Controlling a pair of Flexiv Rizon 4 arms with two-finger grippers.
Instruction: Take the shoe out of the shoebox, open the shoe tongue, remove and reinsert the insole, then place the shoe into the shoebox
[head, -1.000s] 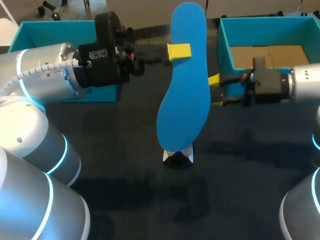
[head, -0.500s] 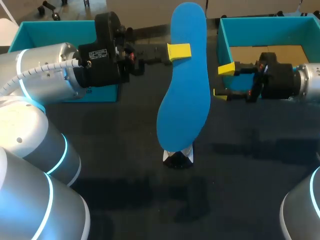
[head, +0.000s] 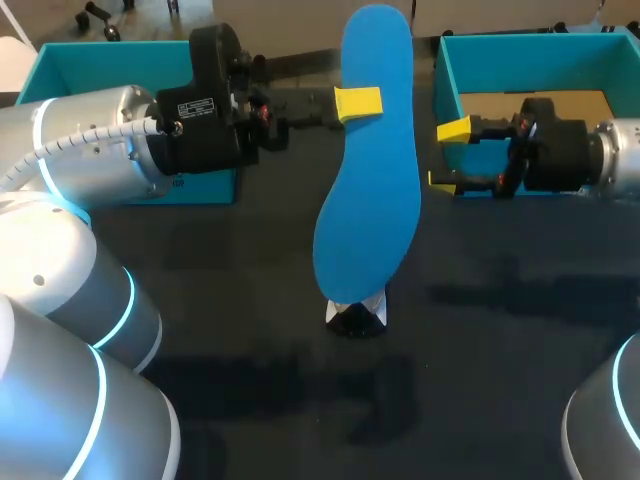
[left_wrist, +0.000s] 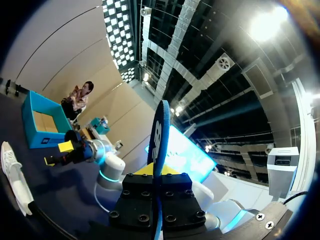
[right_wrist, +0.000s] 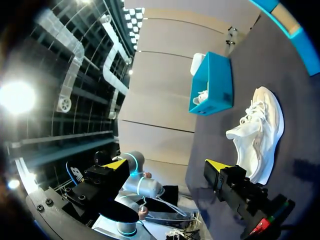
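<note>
Nearest to the head camera is the blue insole (head: 368, 200), held off the surface (head: 250, 330). Its long axis runs about 12 to 6, with the broad end low at 6 and the narrow end up at 12. Left jaws: closed on the insole's upper part from the 9 o'clock side, with one yellow fingertip (head: 358, 103) lying on its face. The left wrist view has the insole edge-on between the fingers. Under the broad end, one end of the white shoe (head: 356, 316) shows; the insole hides the remainder. The right wrist view gives the shoe lying on the surface ahead of the right jaws, its long axis crosswise to them, so I judge it also runs near 12 to 6. I cannot tell toe from heel with confidence. Right jaws: wide open and holding nothing, with yellow fingertips (head: 453, 130) at 3 o'clock of the insole, close to its edge but apart from it. The shoe lies toward 7 o'clock of them. Judgement: reinsertion turns on bringing the broad end down into the shoe directly beneath; the free right arm is the one available to steady it. Farthest off, the teal shoebox (head: 530, 45) is at 1 o'clock and a second teal box (head: 60, 60) at 10 o'clock.
</note>
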